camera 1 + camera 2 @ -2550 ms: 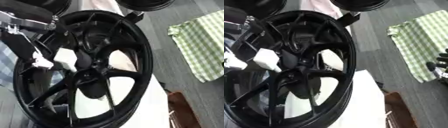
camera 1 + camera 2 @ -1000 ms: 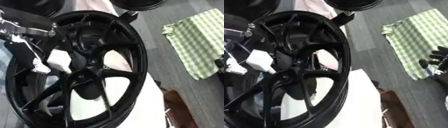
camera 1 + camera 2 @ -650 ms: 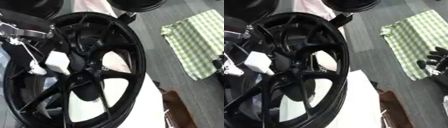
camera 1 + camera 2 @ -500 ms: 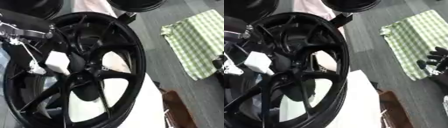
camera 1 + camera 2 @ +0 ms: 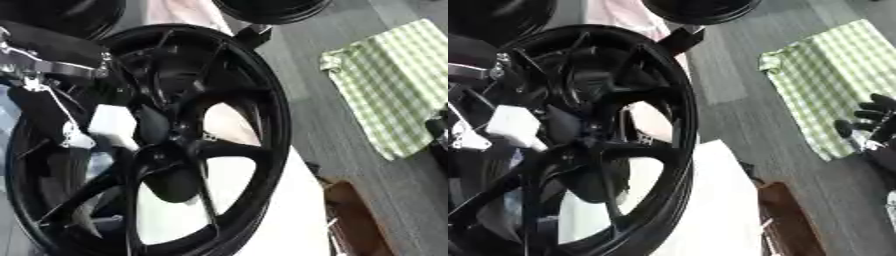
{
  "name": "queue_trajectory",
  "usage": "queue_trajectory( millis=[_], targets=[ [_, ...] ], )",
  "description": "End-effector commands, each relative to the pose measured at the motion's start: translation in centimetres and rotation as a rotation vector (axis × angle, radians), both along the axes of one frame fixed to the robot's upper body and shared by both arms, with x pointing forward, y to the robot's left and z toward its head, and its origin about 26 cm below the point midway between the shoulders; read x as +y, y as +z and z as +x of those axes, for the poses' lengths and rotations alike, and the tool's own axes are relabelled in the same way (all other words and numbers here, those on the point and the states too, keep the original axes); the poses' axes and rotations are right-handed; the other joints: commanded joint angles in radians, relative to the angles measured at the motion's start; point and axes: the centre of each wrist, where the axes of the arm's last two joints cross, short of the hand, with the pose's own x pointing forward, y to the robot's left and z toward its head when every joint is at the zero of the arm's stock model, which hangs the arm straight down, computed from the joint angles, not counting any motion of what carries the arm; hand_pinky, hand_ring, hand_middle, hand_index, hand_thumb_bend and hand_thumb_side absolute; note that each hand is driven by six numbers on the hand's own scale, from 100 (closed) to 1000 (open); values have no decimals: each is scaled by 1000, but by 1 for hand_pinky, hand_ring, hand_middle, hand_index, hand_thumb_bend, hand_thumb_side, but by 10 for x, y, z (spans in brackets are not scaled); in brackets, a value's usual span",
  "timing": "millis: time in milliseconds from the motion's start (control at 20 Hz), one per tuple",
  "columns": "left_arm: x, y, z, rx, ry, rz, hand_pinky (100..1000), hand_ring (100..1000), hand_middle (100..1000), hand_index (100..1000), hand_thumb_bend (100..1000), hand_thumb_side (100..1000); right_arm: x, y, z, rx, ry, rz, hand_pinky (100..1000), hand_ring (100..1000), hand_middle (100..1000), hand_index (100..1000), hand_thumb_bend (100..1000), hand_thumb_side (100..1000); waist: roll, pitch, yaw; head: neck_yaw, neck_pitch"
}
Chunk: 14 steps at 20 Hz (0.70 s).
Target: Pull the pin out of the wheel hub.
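Left eye view showed one black wheel hub on a white table, left hand against its centre, grip unclear; right hand idle, fingers relaxed, over grey floor beside one checked cloth.

A green checked cloth lies on grey floor near a brown box.

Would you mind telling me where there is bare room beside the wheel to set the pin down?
The grey floor between the black wheel and the green checked cloth is bare. A white surface lies bare between the wheel's lower rim and a brown box. It is crowded at the hub, where the left hand works; the right hand hangs beside the cloth.
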Motion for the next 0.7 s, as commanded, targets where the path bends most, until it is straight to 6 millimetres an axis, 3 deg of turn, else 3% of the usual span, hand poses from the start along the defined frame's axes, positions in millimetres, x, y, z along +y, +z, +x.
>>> queue_trajectory(
  millis=[50, 250, 450, 700],
  targets=[
    [3, 12, -4, -26, 2, -5, 599, 535, 398, 579, 334, 351, -4, 11, 1, -28, -3, -15, 681, 736, 691, 821, 676, 302, -9, -19, -1, 2, -11],
    [1, 18, -8, -64, -16, -3, 547, 490, 347, 519, 333, 364, -5, 12, 0, -30, -6, -12, 680, 736, 691, 821, 676, 302, -10, -20, 0, 1, -11],
    [2, 26, -14, -110, -30, -8, 524, 485, 356, 533, 300, 345, -5, 11, 0, -30, -9, -10, 680, 735, 690, 820, 676, 302, -10, -20, 2, 0, -10],
    [4, 40, -22, -135, -22, -60, 483, 443, 269, 446, 256, 323, -5, 11, 0, -31, -12, -8, 680, 734, 689, 820, 676, 303, -11, -21, 3, -1, -10]
  ],
)
